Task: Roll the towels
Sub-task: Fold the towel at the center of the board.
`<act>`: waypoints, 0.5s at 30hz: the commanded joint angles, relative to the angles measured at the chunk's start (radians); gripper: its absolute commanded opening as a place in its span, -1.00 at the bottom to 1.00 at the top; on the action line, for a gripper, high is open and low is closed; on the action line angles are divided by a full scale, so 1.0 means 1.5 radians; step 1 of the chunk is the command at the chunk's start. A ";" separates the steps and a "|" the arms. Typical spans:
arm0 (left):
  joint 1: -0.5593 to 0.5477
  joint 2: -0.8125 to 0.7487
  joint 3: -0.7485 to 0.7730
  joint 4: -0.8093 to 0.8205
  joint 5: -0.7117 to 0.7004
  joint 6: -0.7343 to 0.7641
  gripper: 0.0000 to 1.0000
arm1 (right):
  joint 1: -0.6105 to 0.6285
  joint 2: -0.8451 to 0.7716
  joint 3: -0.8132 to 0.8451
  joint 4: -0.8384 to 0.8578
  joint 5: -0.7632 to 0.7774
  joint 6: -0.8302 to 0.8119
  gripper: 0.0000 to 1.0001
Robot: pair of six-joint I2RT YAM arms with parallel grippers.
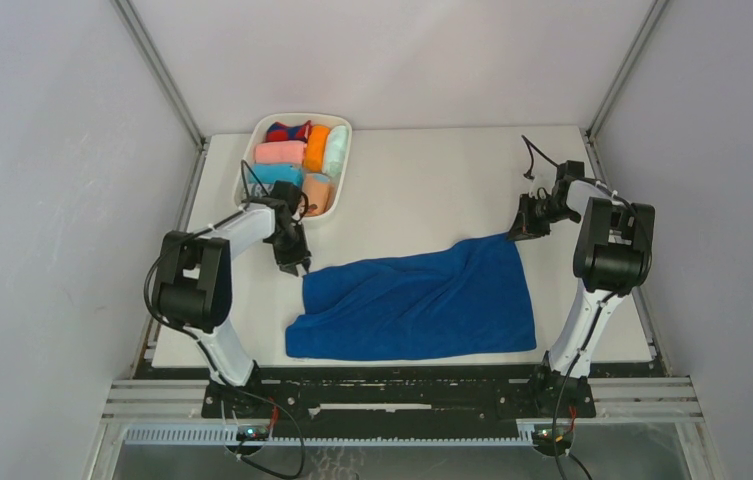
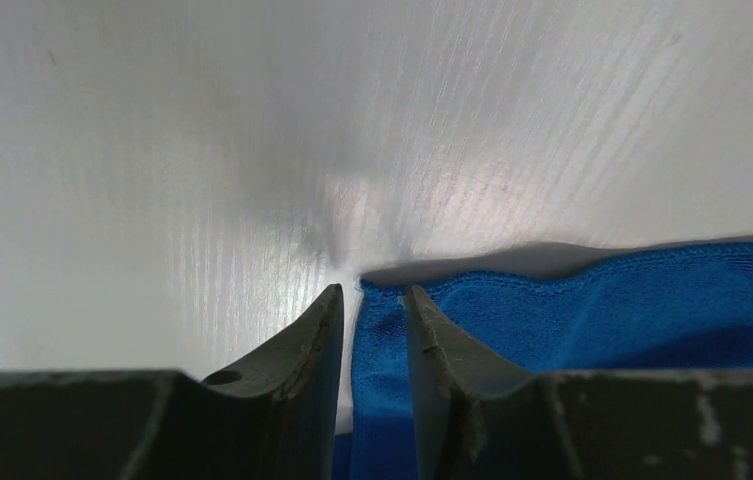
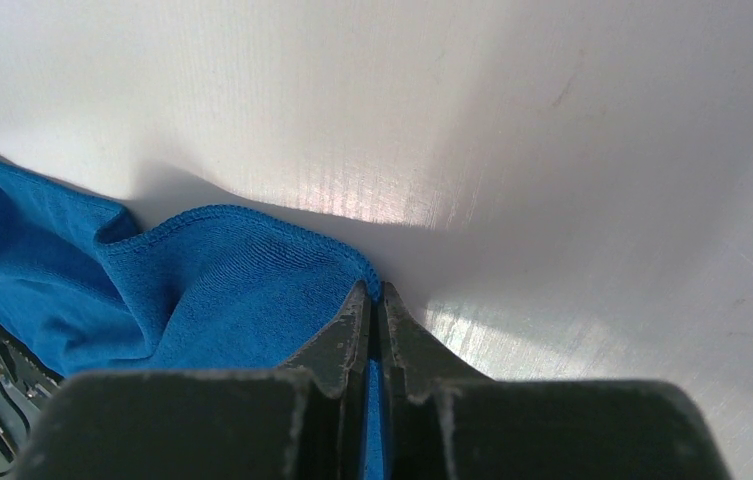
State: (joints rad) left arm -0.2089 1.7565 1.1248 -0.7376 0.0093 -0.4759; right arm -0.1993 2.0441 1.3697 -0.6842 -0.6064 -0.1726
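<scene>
- A long royal-blue terry towel (image 1: 422,300) lies spread on the white desk (image 1: 432,180), lower centre.
- The right tool (image 3: 374,292) is clenched on its upper-right corner.
- The left tool (image 2: 372,300) straddles the upper-left corner; I cannot tell if it grips.

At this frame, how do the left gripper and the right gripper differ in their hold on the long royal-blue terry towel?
Jaws: the left gripper stands parted around the royal-blue terry towel's far-left corner, while the right gripper is pinched shut on its far-right corner.
Place: the left gripper sits beside the white tray; the right gripper is farther back, away from it.
Shared: both have blue cloth between their fingers.
</scene>
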 commanded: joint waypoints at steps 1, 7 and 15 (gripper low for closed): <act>-0.013 0.011 0.035 -0.012 -0.033 0.005 -0.34 | 0.003 -0.028 0.014 0.008 0.019 -0.014 -1.00; -0.028 0.018 0.036 -0.019 -0.049 0.005 -0.36 | 0.002 -0.039 0.014 0.011 0.029 -0.013 -1.00; -0.042 0.018 0.033 -0.025 -0.059 0.000 -0.36 | 0.003 -0.046 0.012 0.014 0.036 -0.009 -1.00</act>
State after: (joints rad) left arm -0.2581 1.7870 1.1282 -0.7658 -0.0559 -0.4770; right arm -0.1993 2.0354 1.3697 -0.6842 -0.5755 -0.1726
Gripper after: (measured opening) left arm 0.320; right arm 0.006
